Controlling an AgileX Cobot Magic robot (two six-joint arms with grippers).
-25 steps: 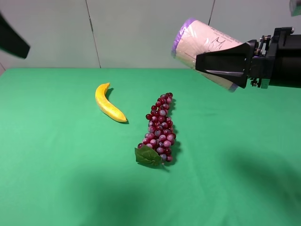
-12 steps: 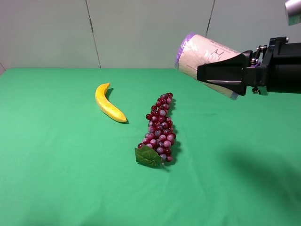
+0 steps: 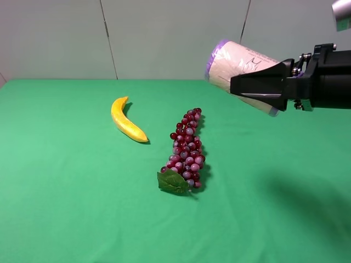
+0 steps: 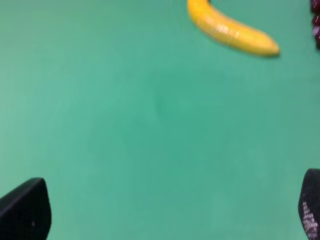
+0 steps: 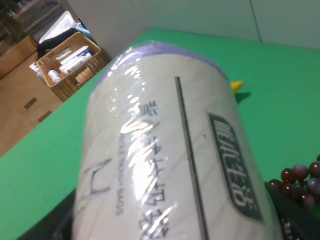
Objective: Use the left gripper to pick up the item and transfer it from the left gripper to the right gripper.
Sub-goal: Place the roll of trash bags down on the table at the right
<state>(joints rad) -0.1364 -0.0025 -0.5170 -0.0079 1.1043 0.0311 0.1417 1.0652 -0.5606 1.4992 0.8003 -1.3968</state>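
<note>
**Desk:** What's on your screens?

**Me:** Biggest thing is the green table. In the air over its far right corner I have the right gripper. Its jaws are clamped on the roll. The roll is tilted, with its purple free end higher and pointing toward the table's far left. It touches nothing but the jaws, and on my right wrist camera its cream label fills the view.

**Desk:** And lying on the table?

**Me:** A bunch of red grapes lies near the middle, running from the far edge toward the near edge, with a green leaf at its near end. A yellow banana lies just left of the grapes, a little nearer the far edge and apart from them.

**Desk:** The left gripper?

**Me:** On its wrist camera, the left gripper has its jaws spread wide. I see only bare table between them.
</note>
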